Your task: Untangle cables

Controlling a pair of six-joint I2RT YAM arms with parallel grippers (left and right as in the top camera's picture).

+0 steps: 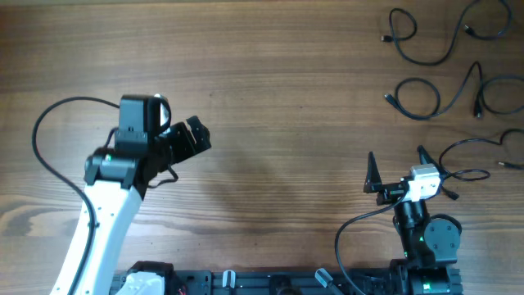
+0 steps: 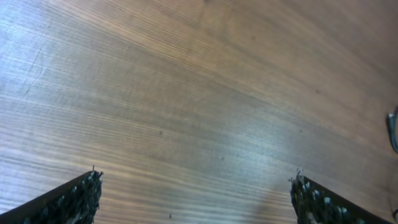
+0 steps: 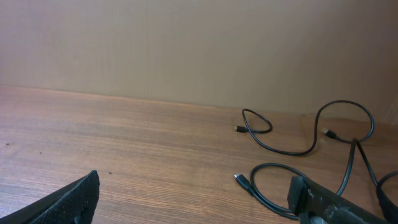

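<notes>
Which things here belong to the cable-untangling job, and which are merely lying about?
Part of the job: cables; left gripper, open; right gripper, open.
Merely there: thick arm wire; wooden table.

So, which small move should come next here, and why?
Probably ease the right tool, which stands open and empty, toward the cable lying just beside it on the wooden table. The left tool, also open, faces only bare wood, far from any cable, so it seems the poorer choice.
</notes>
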